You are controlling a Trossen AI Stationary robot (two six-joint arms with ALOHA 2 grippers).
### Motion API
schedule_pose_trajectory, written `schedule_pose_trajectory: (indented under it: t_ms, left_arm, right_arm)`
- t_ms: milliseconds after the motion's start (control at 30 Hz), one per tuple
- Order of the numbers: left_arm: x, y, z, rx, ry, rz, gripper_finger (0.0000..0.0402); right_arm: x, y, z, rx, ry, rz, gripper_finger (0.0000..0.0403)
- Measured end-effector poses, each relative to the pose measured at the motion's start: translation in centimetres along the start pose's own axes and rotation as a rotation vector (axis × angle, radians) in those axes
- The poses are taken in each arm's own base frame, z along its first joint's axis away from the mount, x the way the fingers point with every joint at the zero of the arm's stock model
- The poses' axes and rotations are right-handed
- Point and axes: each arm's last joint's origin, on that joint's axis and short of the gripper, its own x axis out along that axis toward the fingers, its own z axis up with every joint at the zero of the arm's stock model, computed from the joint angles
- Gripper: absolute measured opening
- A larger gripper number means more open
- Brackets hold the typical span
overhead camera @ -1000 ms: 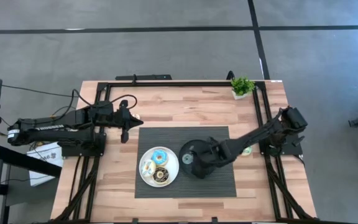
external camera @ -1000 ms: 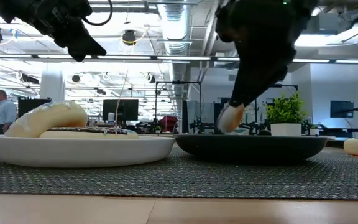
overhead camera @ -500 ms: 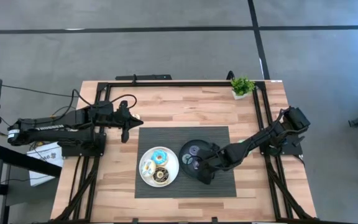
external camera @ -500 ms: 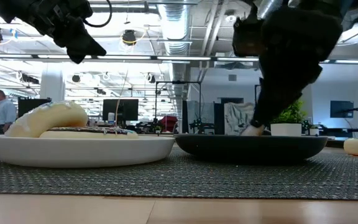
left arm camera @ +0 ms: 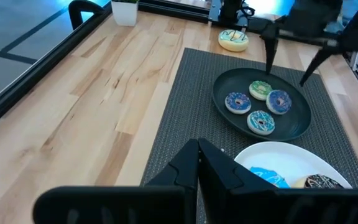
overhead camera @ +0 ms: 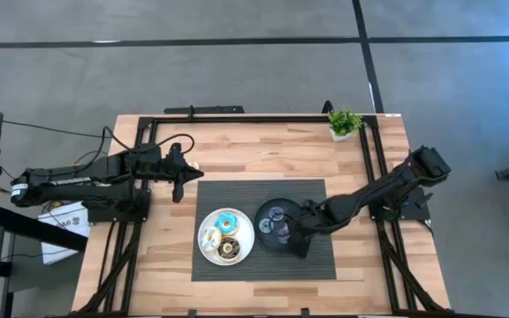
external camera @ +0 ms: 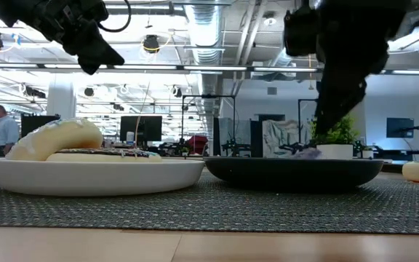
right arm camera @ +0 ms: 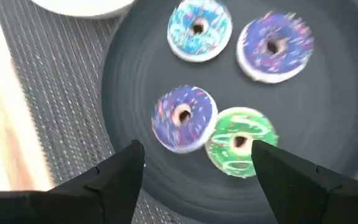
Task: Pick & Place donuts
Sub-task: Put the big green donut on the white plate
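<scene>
Four coin-sized donuts lie on the black plate: two purple, one blue, one green. My right gripper is open and empty just above the plate's near right part. The white plate holds the blue, white and chocolate donuts. A pale green donut lies on the wood to the right of the mat. My left gripper is shut and empty, raised over the table's far left.
A dark ribbed mat lies under both plates. A small potted plant stands at the far right corner. A black frame runs round the table's edges. Bare wood lies between the mat and the far edge.
My right gripper has come down over the black plate with a small purple donut at its fingertips. It has then opened and moved a little toward the table's right edge. That donut now lies on the plate beside the green one.
</scene>
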Motion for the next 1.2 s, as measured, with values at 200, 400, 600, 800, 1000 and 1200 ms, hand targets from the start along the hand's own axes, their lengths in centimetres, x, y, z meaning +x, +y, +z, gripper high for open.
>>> schedule_pose_trajectory:
  t_ms: [200,400,600,800,1000,1200]
  left_arm:
    - [0.0,0.0,0.0,-0.001,-0.004,-0.001,0.0]
    - [0.0,0.0,0.0,-0.003,-0.005,-0.001,0.0]
    - [0.0,0.0,0.1,-0.004,-0.006,-0.001,0.0]
    - [0.0,0.0,0.1,-0.003,-0.009,-0.001,0.0]
    - [0.0,0.0,0.1,-0.003,-0.009,-0.001,0.0]
    - [0.0,0.0,0.1,-0.003,-0.009,0.006,0.0]
  right_arm:
    - [-2.8,-1.1,0.5,0.022,-0.077,-0.039,0.0292]
    - [-3.7,-2.3,0.5,0.066,-0.065,-0.101,0.0291]
    - [-1.8,-3.0,-0.2,0.093,0.065,-0.194,0.0269]
    - [-2.2,-2.6,-0.7,0.057,0.11,-0.145,0.0168]
    - [-4.8,-2.8,-0.5,-0.001,0.066,-0.062,0.0014]
    - [-6.1,-3.9,0.4,0.105,0.05,0.0,0.004]
